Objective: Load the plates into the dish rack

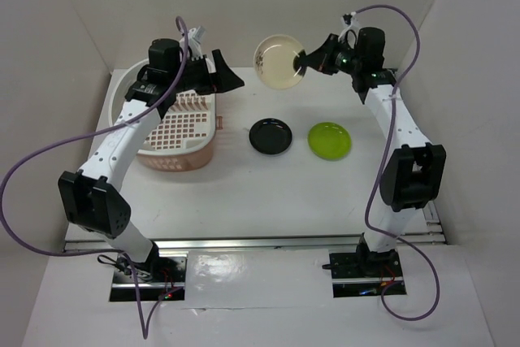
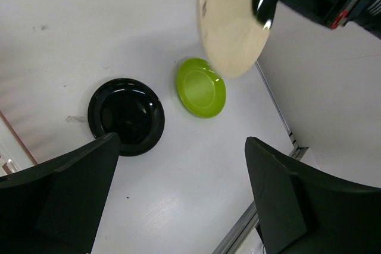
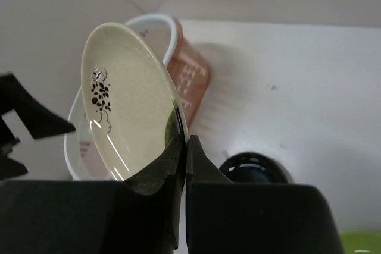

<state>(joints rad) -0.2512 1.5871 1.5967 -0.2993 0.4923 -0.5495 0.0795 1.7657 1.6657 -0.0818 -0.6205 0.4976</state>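
The dish rack (image 1: 175, 119) sat on the desk (image 1: 244, 193), well to the left of my right gripper (image 1: 307, 58). That gripper was clamped on the rim of the cream plate (image 1: 279, 61), raised on edge. The black plate (image 1: 270, 136) and green plate (image 1: 330, 140) lay below it. My left gripper (image 1: 223, 77) hung beside the rack, fingers apart. The step was the carry. Next, I judged, came a handover or a slot between the pegs.

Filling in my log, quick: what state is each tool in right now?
Left tool: open, holding nothing.
Right tool: closed on the rim of the cream plate, which is off the table.
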